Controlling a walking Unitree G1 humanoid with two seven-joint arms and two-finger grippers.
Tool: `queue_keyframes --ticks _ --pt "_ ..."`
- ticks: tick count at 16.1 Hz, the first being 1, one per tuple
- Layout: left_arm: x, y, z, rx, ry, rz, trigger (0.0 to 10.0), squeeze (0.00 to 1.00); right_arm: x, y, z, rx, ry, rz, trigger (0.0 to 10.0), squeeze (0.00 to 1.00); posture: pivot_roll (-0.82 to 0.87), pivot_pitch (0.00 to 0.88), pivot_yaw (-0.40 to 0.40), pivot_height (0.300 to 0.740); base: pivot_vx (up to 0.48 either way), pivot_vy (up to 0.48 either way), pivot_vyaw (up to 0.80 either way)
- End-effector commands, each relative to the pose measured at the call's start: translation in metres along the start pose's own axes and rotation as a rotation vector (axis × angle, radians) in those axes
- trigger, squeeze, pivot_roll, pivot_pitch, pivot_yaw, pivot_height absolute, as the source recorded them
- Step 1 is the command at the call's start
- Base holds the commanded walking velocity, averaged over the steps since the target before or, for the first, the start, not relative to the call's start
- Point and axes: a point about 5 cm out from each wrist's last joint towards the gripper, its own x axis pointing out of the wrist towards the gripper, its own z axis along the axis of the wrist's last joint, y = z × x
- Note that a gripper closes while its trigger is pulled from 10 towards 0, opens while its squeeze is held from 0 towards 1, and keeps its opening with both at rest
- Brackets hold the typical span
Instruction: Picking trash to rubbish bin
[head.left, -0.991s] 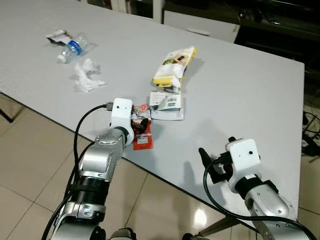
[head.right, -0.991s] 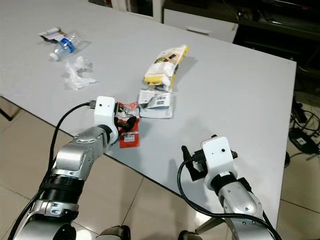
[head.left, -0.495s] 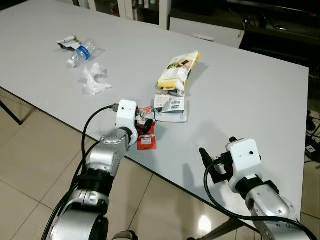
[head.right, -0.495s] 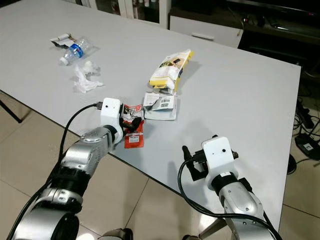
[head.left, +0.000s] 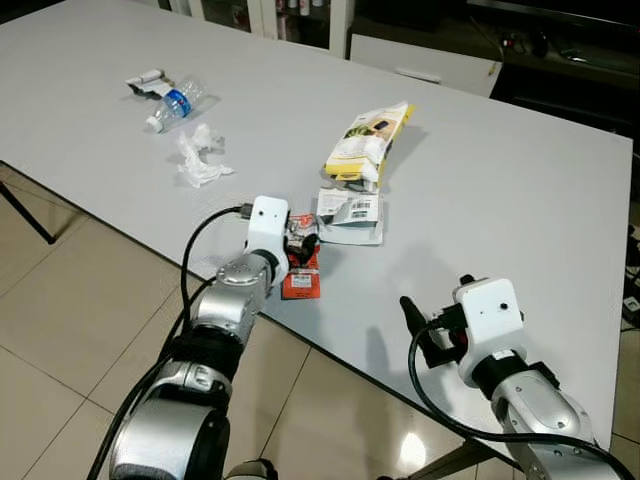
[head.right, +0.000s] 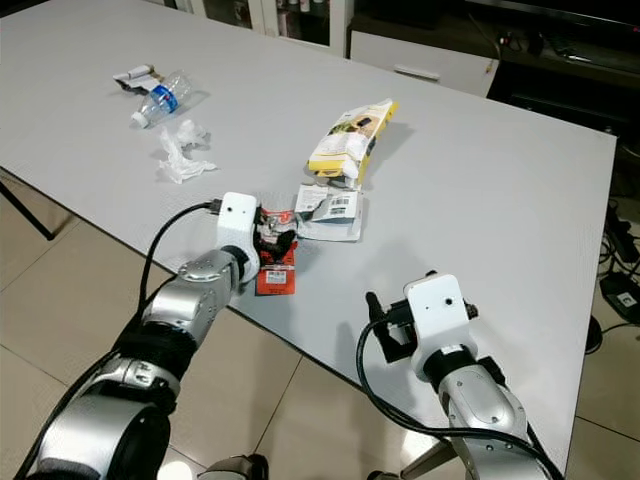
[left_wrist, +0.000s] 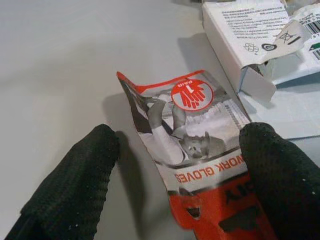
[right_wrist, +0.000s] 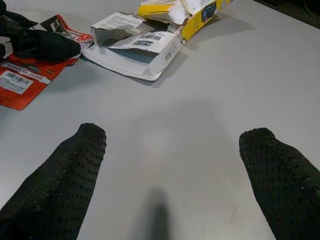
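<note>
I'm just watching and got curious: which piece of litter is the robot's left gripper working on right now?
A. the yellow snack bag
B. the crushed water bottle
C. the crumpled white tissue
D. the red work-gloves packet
D: the left gripper has its open fingers on either side of the red work-gloves packet near the table edge, while the bottle, tissue and yellow bag lie apart from it.
</note>
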Motion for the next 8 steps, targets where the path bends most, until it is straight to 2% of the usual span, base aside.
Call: queue_keyframes --ticks 1,4,5,8 --pt "-0.003 -0.008 -0.046 -0.033 0.187 -0.037 0.0 0.00 -0.003 0.000 0.001 0.003 0.001 -0.002 10.0 0.00 0.04 0.143 -0.001 0.740 0.000 0.000 0.00" --pt "-0.001 -0.009 -0.046 -0.023 0.167 -0.049 0.0 0.00 -0.004 0.000 0.001 0.006 0.003 -0.012 10.0 0.00 0.04 0.142 0.003 0.740 0.000 0.000 0.00" --pt "0.001 -0.011 -0.043 -0.049 0.141 -0.052 0.0 0.00 -0.004 -0.001 0.001 0.006 0.003 -0.014 10.0 0.00 0.03 0.139 0.001 0.740 0.000 0.000 0.00" --pt "0.005 -0.021 -0.034 -0.048 0.064 -0.092 0.0 0.00 -0.003 -0.003 0.001 0.002 0.000 -0.020 10.0 0.00 0.03 0.134 0.000 0.740 0.000 0.000 0.00"
